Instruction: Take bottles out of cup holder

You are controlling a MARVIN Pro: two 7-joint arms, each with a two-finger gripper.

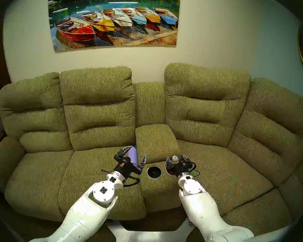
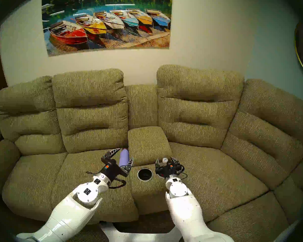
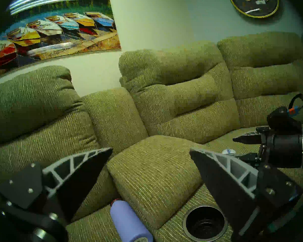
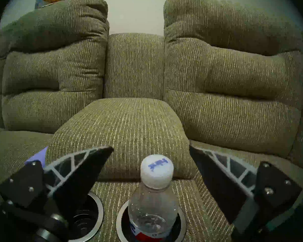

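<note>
The lavender flask [image 1: 133, 155] lies on its side on the left seat cushion, against the console's [image 1: 156, 142] left flank, just left of centre in the head view. The clear plastic bottle [image 4: 153, 201] stands upright in the right well of the cup holder [image 4: 120, 217]; the left well [image 1: 154, 172] is empty.

My left end effector [image 1: 134, 155] hangs over the flask with its fingers spread wide, one on each side of the body and not touching it. My left forearm comes up from the lower left of the frame, wrist angled toward the console.

My right end effector [image 1: 176, 159] is apart too, its fingers flanking the bottle's white cap [image 1: 175, 157] without contact. That arm rises from the lower right.

The right wrist view shows the red and blue label low on the bottle, which the head views hide behind my wrist. The left wrist view, at bottom centre, shows the flask's dark cap end [image 3: 116, 200] pointing toward the backrest.
</note>
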